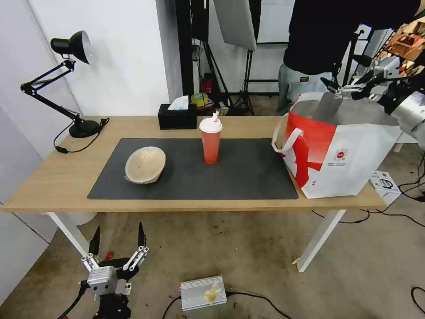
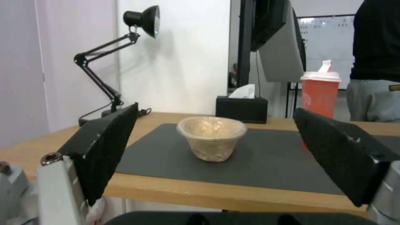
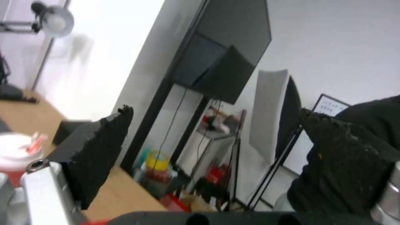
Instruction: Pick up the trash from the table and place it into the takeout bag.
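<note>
left gripper (image 1: 117,235) parked in front of table edge, fingers apart, empty; beige paper-pulp bowl (image 1: 145,165) and tall red cup with white lid (image 1: 210,140) on dark grey mat (image 1: 248,177); black tissue box (image 1: 177,118) behind; right gripper (image 1: 338,88) spread above white-and-red takeout bag (image 1: 341,148)

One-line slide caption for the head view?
Left claw open in front of the table; right claw open over the takeout bag; cup, pulp bowl remain.

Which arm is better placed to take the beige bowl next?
Left. The left gripper hangs open in front of the table edge facing the beige paper-pulp bowl; the right gripper is open up over the takeout bag.
</note>
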`<state>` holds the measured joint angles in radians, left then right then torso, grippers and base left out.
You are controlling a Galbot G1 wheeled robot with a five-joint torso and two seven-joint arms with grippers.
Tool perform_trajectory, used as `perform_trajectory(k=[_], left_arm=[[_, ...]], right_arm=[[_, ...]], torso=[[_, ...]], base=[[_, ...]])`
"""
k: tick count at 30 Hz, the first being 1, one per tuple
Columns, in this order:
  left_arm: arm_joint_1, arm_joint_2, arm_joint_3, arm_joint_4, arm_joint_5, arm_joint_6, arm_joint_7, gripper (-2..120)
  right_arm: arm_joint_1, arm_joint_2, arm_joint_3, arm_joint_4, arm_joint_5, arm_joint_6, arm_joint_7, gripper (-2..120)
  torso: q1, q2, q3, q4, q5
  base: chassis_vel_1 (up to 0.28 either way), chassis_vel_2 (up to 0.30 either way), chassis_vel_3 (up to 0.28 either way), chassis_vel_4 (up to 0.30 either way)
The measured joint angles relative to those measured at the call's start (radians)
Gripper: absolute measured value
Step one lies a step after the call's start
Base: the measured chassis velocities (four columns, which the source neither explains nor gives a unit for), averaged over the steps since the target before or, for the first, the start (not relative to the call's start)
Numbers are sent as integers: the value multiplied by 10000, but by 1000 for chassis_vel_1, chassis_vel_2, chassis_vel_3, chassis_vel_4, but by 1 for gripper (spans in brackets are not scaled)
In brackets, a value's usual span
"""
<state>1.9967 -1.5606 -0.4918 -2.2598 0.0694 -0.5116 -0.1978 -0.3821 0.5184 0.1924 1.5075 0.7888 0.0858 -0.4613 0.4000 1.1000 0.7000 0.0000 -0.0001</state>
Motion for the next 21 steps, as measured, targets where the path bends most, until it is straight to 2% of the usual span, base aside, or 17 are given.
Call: perform_trajectory(k=[6,9,10,13,14,18,19,21], left_arm=[[17,-100,10,0,100,0,-1,100],[20,-154,29,0,162,0,-1,100],[20,-154,29,0,162,0,-1,100],[19,-170,28,-8,171,-2,-3,100],[19,-170,28,-8,171,-2,-3,100],[-25,-170,-23,-59,79,-4,-7,100],[-25,-170,-23,-59,79,-4,-7,100],[-55,-137,-75,-109,-13,-4,-9,100]], right_arm=[[-260,17,53,651,933,79,916,100],[-844,70,255,1707,1716,101,2102,100],[-844,70,255,1707,1716,101,2102,100],[-1826,176,578,3188,1911,295,3590,100],[-1826,176,578,3188,1911,295,3590,100],[-3737,650,1174,5342,1593,444,5874,100],[-3737,650,1174,5342,1593,444,5874,100],[-4640,1004,1351,6283,1033,489,6690,100]], torso=[[0,0,0,0,0],[0,0,0,1,-2],[0,0,0,1,-2],[1,0,0,2,-1],[1,0,0,2,-1],[0,0,0,0,0],[0,0,0,0,0],[0,1,-1,-1,-2]], base=[[0,0,0,0],[0,0,0,0],[0,0,0,0],[0,0,0,0],[0,0,0,0],[0,0,0,0],[0,0,0,0],[0,0,0,0]])
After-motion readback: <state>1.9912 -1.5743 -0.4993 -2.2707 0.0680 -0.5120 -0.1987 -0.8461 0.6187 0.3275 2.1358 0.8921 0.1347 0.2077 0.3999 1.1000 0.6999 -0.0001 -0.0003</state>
